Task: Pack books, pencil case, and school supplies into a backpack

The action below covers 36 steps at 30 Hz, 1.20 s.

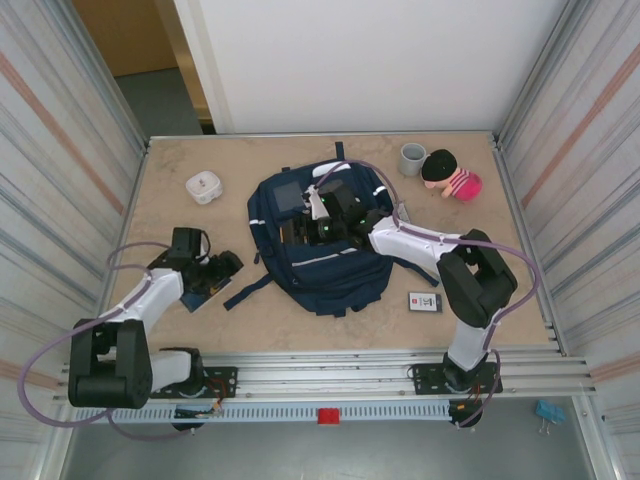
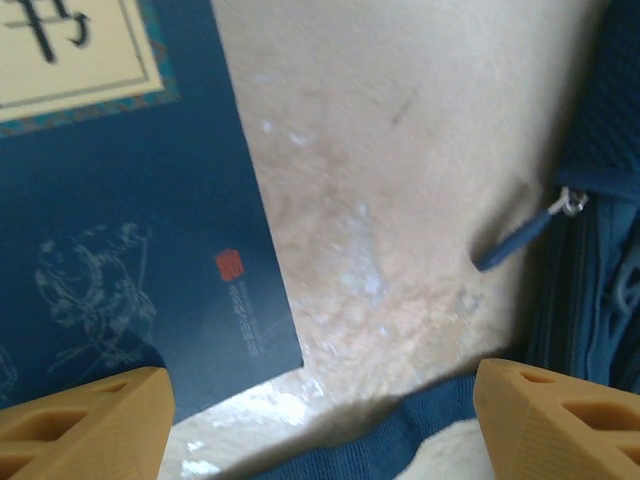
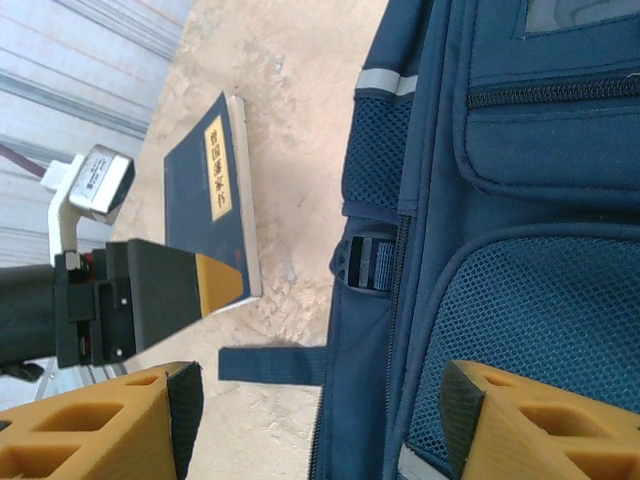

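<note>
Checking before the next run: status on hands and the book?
Left hand open, empty, at edge of book. Right hand open over backpack. Book flat on table. Strap lies near its corner.

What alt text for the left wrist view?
A dark blue book with a cream title label and red seal lies on the table, left gripper open over its corner. The navy backpack and its zipper pull edge the right.

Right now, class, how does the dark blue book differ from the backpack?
The book is small, thin and flat; the backpack is far larger, soft fabric. The book carries a cream title label; the backpack has zips, mesh pockets and a pale stripe. Both are navy blue and lie on the table.
</note>
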Tool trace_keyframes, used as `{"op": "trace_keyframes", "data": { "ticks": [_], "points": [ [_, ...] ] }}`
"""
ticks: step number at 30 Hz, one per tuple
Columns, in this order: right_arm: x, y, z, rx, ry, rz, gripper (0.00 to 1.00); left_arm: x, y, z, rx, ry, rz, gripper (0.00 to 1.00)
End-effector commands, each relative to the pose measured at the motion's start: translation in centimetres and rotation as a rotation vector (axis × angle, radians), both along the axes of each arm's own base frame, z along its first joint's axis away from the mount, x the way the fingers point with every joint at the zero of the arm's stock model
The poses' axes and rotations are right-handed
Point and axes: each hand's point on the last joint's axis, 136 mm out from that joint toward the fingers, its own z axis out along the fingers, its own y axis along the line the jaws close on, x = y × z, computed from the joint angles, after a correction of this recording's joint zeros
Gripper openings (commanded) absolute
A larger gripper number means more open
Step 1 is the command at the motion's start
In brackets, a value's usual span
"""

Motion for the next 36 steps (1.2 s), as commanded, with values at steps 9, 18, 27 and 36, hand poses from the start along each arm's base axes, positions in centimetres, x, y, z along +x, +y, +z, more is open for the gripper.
{"op": "trace_keyframes", "data": {
  "ticks": [9, 18, 27, 36],
  "points": [
    [-2.7, 6.4, 3.9, 0.101, 0.0, 0.1, 0.65, 2.5, 5.6, 2.9, 0.075, -0.03, 0.076, 0.81],
    [-2.0, 7.4, 0.4, 0.06, 0.082, 0.082, 0.64, 2.4, 5.6, -1.6, 0.009, 0.057, 0.095, 0.8],
    [-0.1, 5.9, -1.4, 0.01, 0.141, 0.004, 0.64, -0.4, 2.2, -3.4, -0.055, 0.113, 0.107, 0.79],
    [-2.0, 7.9, -2.7, -0.102, 0.079, 0.102, 0.63, -0.8, 2.9, 1.9, -0.028, 0.015, 0.12, 0.81]
  ]
}}
